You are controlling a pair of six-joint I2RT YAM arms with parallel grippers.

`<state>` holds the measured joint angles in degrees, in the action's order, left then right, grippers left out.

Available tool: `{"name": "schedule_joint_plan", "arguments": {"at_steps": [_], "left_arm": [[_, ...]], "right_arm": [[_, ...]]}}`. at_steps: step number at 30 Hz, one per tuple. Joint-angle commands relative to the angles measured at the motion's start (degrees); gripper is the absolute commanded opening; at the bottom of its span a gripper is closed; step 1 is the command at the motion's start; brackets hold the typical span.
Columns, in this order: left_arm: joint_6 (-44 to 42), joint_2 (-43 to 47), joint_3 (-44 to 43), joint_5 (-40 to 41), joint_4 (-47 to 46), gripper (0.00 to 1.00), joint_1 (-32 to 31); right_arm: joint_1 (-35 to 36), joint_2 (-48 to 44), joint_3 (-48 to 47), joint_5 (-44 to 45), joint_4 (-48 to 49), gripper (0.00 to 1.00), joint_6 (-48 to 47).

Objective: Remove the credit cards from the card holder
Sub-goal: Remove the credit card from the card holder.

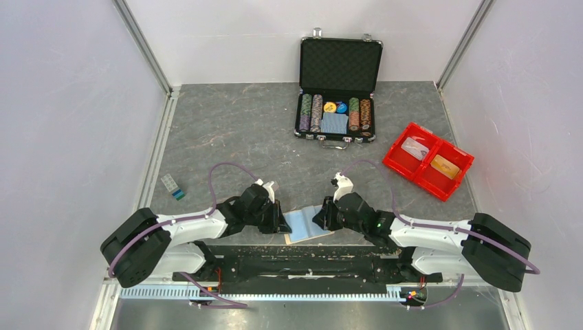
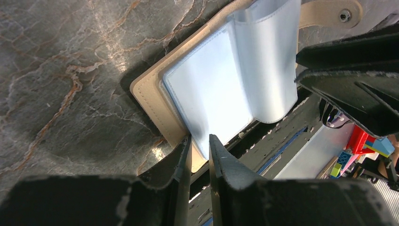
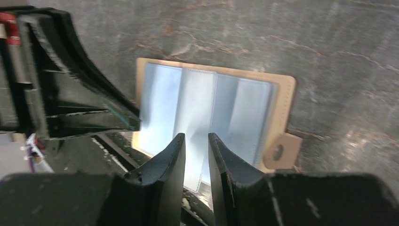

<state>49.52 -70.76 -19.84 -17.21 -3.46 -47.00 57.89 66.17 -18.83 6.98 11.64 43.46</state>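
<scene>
card holder (image 1: pixel 309 225) open flat; left gripper (image 2: pixel 199 141) at edge, right gripper (image 3: pixel 196 137) opposite

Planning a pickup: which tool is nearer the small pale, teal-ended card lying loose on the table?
Left. The left tool sits at the tan folding wallet's left edge, on the card's side; the right tool is at the wallet's far edge, farther off.

White arms (image 1: pixel 196 221), black joints (image 1: pixel 137 247), purple cables (image 1: pixel 227 167)
</scene>
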Motion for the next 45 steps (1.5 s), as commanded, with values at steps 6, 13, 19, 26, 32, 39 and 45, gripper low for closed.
{"name": "schedule_joint_plan", "arguments": {"at_steps": [6,13,19,26,32,39,45], "left_arm": [[1.90,0.11,0.41,-1.60,-2.16,0.26,-0.19],[1.37,5.97,-1.42,2.01,4.87,0.39,-0.18],[1.28,12.13,-3.16,7.82,12.00,0.43,-0.19],[2.56,18.66,-3.37,10.13,14.54,0.46,-0.19],[1.85,18.96,-4.64,8.78,13.66,0.49,-0.19],[-0.18,14.64,-6.18,5.29,11.21,0.49,-0.19],[-0.73,9.69,-5.68,3.44,7.12,0.36,-0.19]], "right_arm": [[-0.15,1.26,1.58,-12.08,16.08,0.28,1.06],[0.00,4.21,1.77,-14.68,18.81,0.32,1.40],[0.27,6.66,0.77,-15.58,19.91,0.37,1.19],[0.30,8.35,-0.84,-17.19,17.81,0.44,-0.53],[0.30,5.08,-2.37,-15.23,12.55,0.57,-3.79],[-0.30,-0.12,-2.92,-5.62,2.60,0.56,-6.10],[-1.63,-1.91,-1.40,-1.31,-0.24,0.51,-5.51]]}}
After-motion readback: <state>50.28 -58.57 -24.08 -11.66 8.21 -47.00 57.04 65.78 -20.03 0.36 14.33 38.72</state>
